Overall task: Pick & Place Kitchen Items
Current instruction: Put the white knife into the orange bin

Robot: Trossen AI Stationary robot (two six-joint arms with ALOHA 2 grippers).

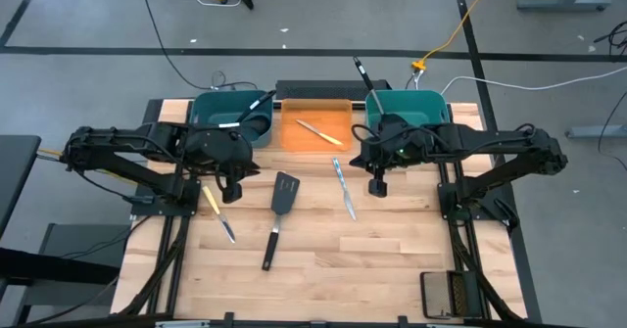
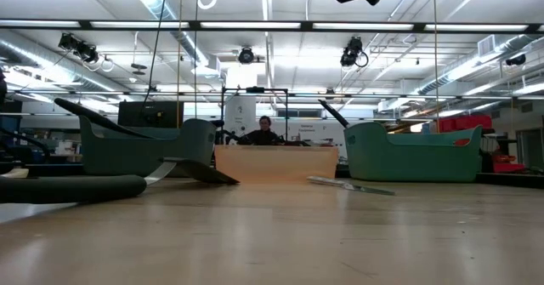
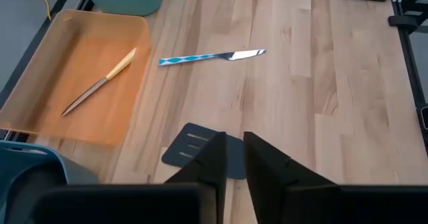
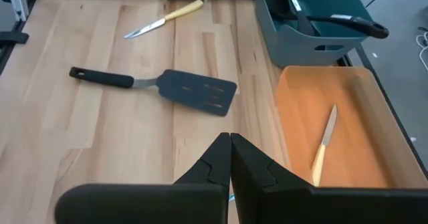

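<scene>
The left gripper (image 1: 232,193), nearly closed and empty, hovers over the bench (image 1: 392,259). The yellow-handled knife (image 1: 217,213) lies just below it, long axis running diagonally. The right gripper (image 1: 377,185), shut and empty, hangs farther off.

A black slotted spatula (image 1: 277,218) lies flat on the bare wood at mid-table, blade toward the bins, handle pointing to the near edge. A yellow-handled knife (image 1: 217,213) lies flat to its left, silver blade toward the near edge. A knife with a blue-patterned handle (image 1: 344,188) lies flat to the spatula's right, well apart from it. A second yellow-handled knife (image 1: 319,132) rests diagonally on the floor of the orange bin. A black utensil (image 1: 253,109) leans in the left teal bin, handle over the rim. Another black utensil (image 1: 365,81) stands tilted in the right teal bin, handle projecting past the far wall.
</scene>
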